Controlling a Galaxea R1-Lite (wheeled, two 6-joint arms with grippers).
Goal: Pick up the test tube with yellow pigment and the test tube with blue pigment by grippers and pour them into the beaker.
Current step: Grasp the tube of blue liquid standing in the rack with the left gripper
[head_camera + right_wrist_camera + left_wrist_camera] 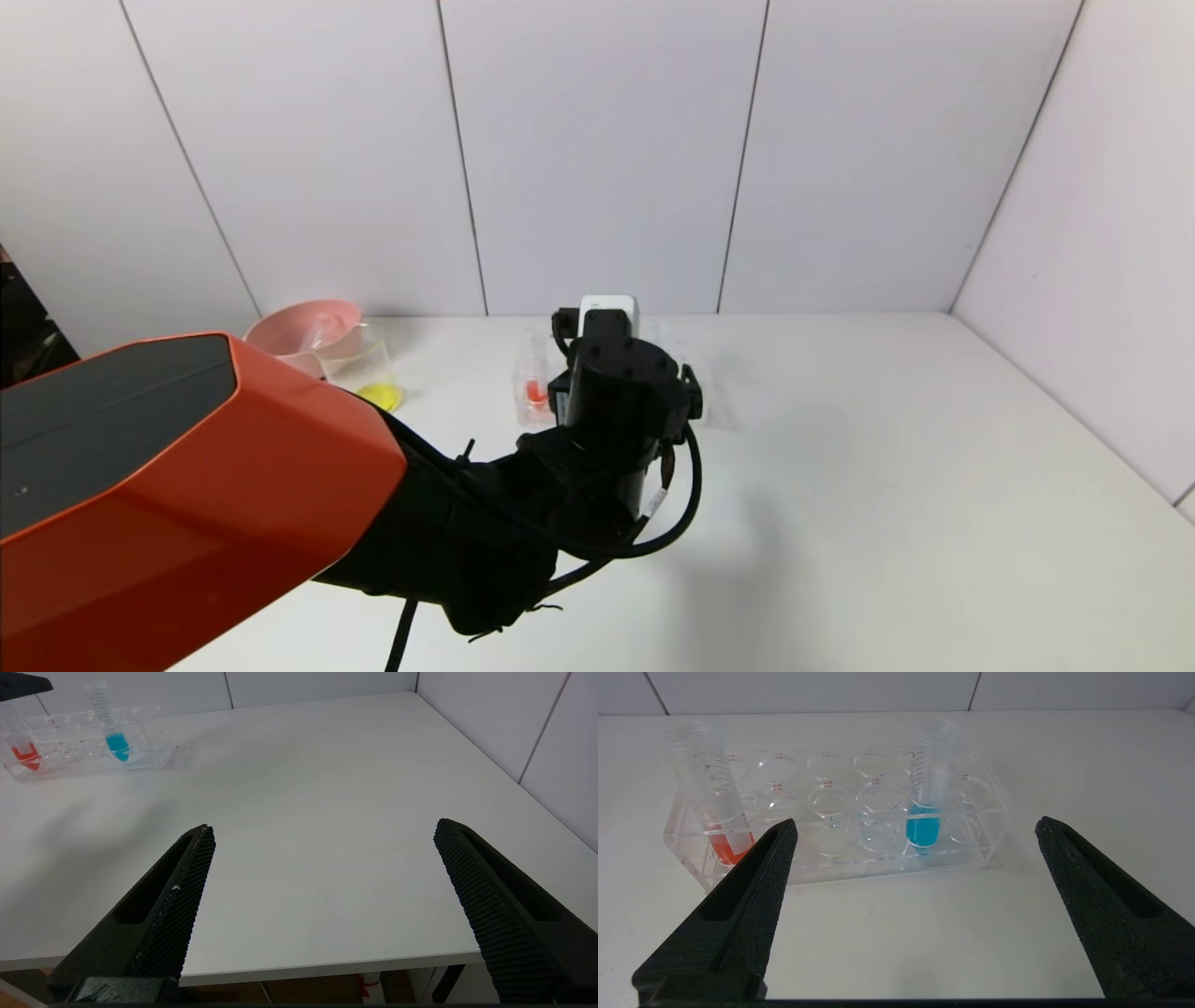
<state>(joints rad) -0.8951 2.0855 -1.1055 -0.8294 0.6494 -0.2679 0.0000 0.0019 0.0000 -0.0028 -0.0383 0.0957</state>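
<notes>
The test tube with blue pigment [923,812] stands upright in the clear rack [840,812] on the table; your left gripper [915,868] faces it, spread and empty, probably lining up a grasp. The right gripper [322,868] waits released.

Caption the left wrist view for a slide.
Open left gripper faces the rack, blue tube ahead, red tube off to one end.

graduation marks on red-tipped tube [712,794], numbers too blurred, tiny red rack [840,812] labels unreadable
</notes>
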